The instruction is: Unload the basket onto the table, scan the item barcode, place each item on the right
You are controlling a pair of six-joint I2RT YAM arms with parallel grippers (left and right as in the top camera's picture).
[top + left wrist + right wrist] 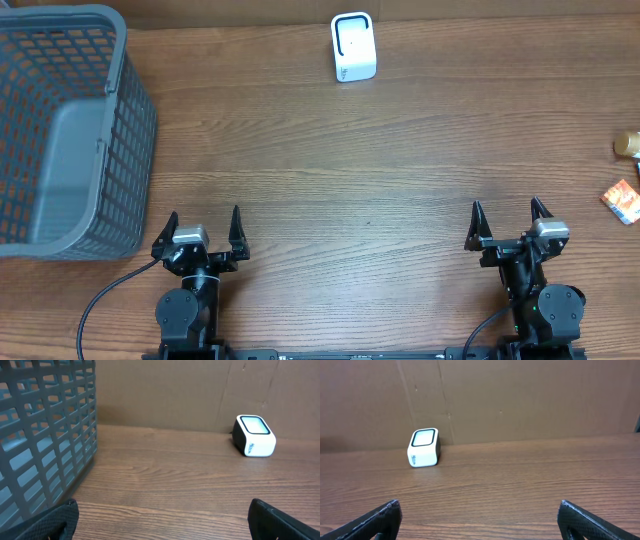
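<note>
A small white scanner with a dark-rimmed window (353, 47) stands at the back middle of the wooden table; it also shows in the left wrist view (254, 435) and the right wrist view (424, 447). At the right edge lie an orange packet (621, 201) and a brownish item (628, 146), partly cut off. My left gripper (204, 225) rests at the front left, open and empty. My right gripper (508, 218) rests at the front right, open and empty, well left of the packet. No barcode is visible.
A large grey mesh basket (110, 150) takes up the left side of the table, close beside my left gripper, its wall (45, 430) filling the left of the left wrist view. A brown cardboard wall (520, 400) backs the table.
</note>
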